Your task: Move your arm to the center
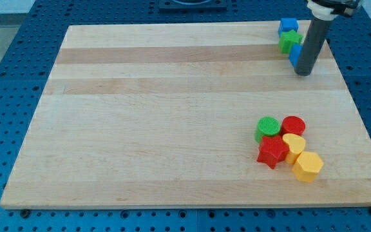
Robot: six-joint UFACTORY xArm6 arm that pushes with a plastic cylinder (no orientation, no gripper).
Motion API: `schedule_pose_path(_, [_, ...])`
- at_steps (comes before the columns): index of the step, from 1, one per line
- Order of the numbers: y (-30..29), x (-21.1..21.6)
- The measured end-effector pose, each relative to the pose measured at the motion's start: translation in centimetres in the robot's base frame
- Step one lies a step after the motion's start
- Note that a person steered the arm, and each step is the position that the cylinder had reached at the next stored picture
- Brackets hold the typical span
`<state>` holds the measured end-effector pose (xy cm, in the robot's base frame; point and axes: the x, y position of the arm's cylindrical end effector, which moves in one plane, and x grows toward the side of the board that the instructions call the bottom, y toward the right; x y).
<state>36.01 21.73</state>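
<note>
My tip (pixel 304 72) rests on the wooden board (pixel 172 109) near its top right corner. It sits just right of and below a small group of blocks: a blue block (pixel 288 26), a green star (pixel 290 41) and a second blue block (pixel 294 55), which the rod partly hides. Whether the tip touches that second blue block cannot be told. At the lower right lies a tight cluster: a green cylinder (pixel 267 127), a red cylinder (pixel 294 125), a red star (pixel 272 152), a yellow heart-like block (pixel 294 144) and a yellow hexagon (pixel 307 166).
The board lies on a blue perforated table (pixel 18 77). The board's right edge (pixel 356 96) runs close to the rod.
</note>
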Motion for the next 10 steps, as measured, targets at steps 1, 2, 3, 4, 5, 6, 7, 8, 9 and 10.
schedule_pose_path(1, [-1.2, 1.2])
schedule_pose_path(2, [-5.2, 2.3])
schedule_pose_path(3, [-8.7, 3.8])
schedule_pose_path(4, [-12.6, 5.6])
schedule_pose_path(5, [-15.3, 7.1])
schedule_pose_path(6, [-16.2, 7.1])
schedule_pose_path(7, [-17.0, 7.1])
schedule_pose_path(8, [-17.8, 7.1])
schedule_pose_path(9, [-18.9, 7.1])
schedule_pose_path(10, [-19.6, 7.1])
